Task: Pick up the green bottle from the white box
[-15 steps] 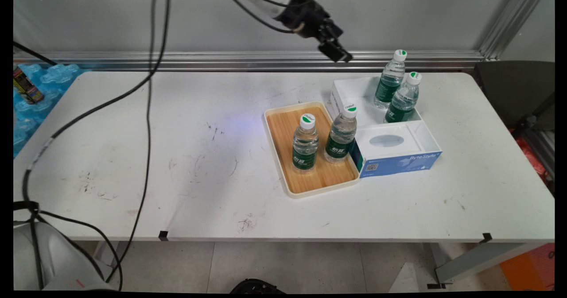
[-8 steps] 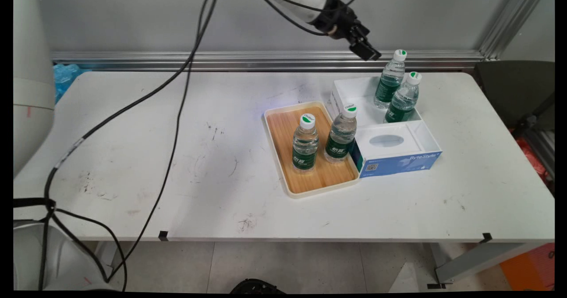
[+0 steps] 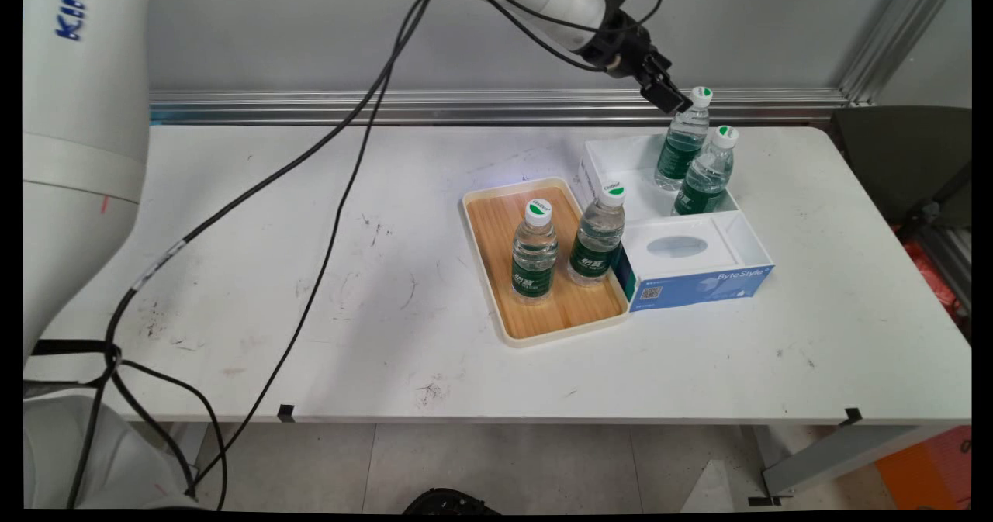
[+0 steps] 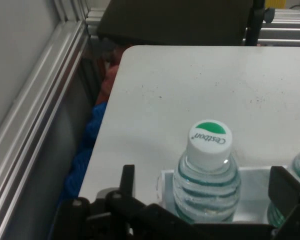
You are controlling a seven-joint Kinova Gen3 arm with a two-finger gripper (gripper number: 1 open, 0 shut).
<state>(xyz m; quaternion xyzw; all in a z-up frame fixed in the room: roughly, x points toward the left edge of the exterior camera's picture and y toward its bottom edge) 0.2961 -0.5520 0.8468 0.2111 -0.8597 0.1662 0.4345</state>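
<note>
Your gripper point(image 3: 673, 98) has fingers point(image 4: 127, 179) spread wide around the rear bottle point(image 4: 207, 172); an off-centre approach could topple it.

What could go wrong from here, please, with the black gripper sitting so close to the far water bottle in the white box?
1. The black two-finger gripper, open, sits right by the white-and-green cap of the far clear plastic water bottle; a slight misalignment could tip this tall bottle.
2. The second clear bottle stands right next to it in the white open box, so a finger or the tipping bottle could knock it over.
</note>
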